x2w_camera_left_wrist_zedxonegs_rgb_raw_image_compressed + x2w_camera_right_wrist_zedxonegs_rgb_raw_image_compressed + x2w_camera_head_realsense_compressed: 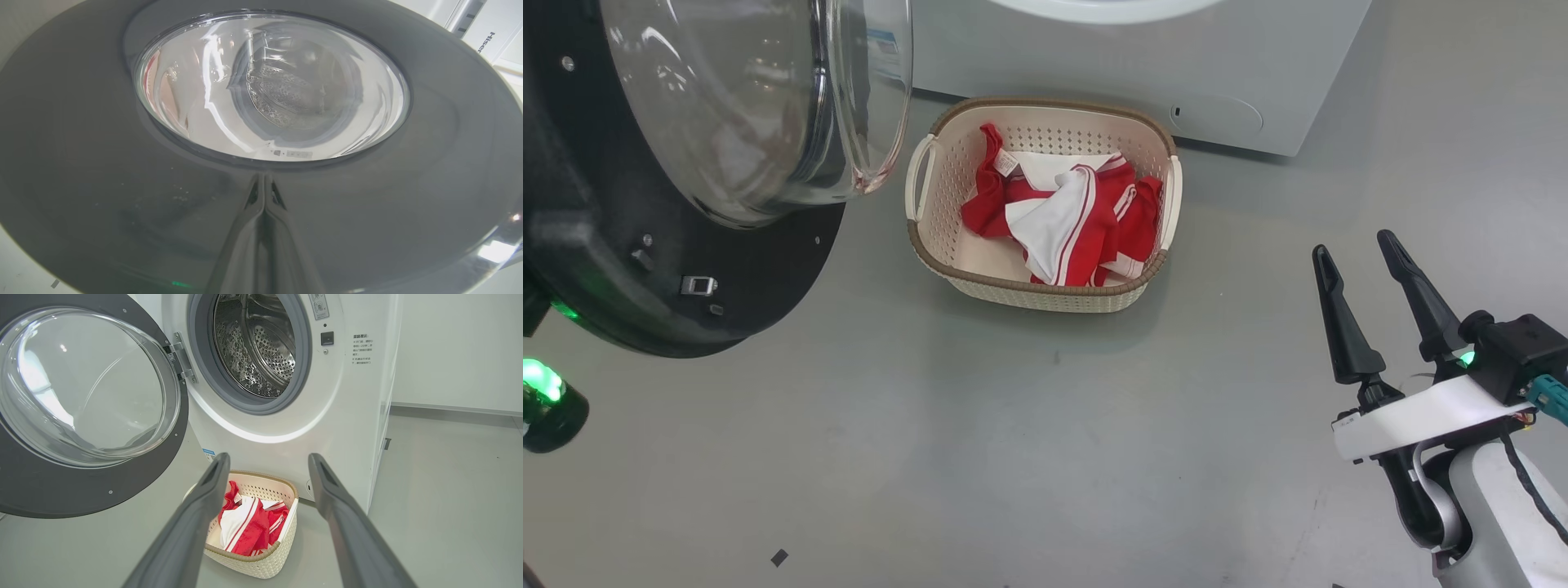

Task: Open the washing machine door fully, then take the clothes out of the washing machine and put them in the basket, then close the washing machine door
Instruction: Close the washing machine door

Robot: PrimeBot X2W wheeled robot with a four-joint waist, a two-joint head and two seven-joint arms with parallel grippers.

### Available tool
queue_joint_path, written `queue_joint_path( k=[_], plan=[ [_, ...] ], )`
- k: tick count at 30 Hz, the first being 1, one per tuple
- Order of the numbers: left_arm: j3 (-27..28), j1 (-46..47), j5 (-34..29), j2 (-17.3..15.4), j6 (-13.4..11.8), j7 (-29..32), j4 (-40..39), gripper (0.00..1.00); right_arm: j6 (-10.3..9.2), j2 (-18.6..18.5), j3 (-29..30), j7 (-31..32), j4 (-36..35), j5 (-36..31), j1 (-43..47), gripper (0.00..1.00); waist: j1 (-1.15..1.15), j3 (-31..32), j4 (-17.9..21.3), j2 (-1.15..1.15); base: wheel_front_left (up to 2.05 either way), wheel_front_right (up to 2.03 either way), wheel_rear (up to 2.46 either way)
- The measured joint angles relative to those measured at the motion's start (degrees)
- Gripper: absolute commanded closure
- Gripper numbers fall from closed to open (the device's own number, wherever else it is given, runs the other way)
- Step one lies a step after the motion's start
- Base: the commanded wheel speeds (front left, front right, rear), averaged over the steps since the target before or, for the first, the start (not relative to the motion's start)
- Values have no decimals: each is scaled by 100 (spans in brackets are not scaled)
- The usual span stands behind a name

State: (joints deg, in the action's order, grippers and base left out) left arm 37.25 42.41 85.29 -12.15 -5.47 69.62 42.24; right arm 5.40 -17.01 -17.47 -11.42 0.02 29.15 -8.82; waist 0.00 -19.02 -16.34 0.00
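Door [711,147], wide open, hangs closest to the camera. Behind it the machine [286,428] shows a drum [257,343] that looks empty. The basket [1045,298] stands on the floor at the machine's front edge, just beside the door, with the clothes [1070,220] inside.

The left claw [263,196], fingers together, has its tips at the door's glossy rim. The right claw [1352,243] hangs apart and holds nothing.

I think the tips may slip on the gloss when pushing, or the swinging door may clip the basket.

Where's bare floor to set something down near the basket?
Free: floor in front of the basket, between the washing machine door and right gripper; also right of the basket. Crowded: the gap between door and basket; clothes inside it.
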Motion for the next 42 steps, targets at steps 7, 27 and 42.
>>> queue_joint_path(
  k=[7,27,42],
  plan=[
    [-12,-227,178,224,0,142,-282,100,0,10,-16,-8,21,0,8,0,0,42,-3,0,0,0,0],
    [31,-720,-298,389,480,-536,-1489,100,0,43,4,-58,162,8,27,0,0,129,-62,0,0,0,0],
    [-649,-1896,-2652,160,1284,-2431,-2472,100,-2,103,67,-152,303,58,252,0,0,544,-311,0,0,0,0]
  ],
)
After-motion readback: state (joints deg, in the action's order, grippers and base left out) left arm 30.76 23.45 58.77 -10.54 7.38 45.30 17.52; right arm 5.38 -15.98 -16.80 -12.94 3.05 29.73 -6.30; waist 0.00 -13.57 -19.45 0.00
